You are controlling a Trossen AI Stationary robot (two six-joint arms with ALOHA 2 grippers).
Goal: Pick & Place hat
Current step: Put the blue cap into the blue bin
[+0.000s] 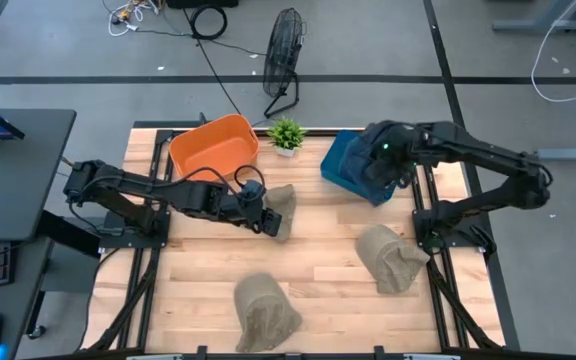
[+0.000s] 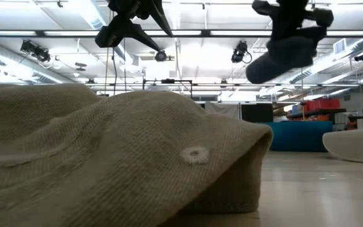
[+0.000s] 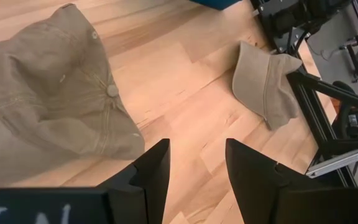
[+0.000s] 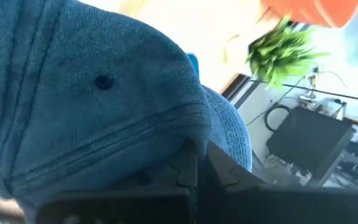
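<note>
On the wooden table, catalogued view by view.

High view, left gripper (image 1: 268,222): raised beside a tan hat (image 1: 281,207) near the orange bin (image 1: 215,145); not gripping it.
High view, right gripper (image 1: 380,172): over the blue bin (image 1: 343,165) at the far right side, carrying a blue hat (image 1: 378,188).
High view, other stock: tan hat at front centre (image 1: 264,312); tan hat right of centre (image 1: 388,258); small plant (image 1: 287,133) between the bins.
Low view: front tan hat fills the foreground; the blue hat (image 2: 279,57) hangs aloft from the right arm.
Left wrist view: fingers (image 3: 151,171) parted, nothing between them; the tan hat (image 3: 55,106) lies just to one side.
Right wrist view: fingers clamped on blue hat fabric (image 4: 98,106).
Risk, right: likely the hat drapes over the bin rim or falls outside, if released off-centre.
Risk, left: closing from here probably catches only air, the crown lying off the finger gap.
</note>
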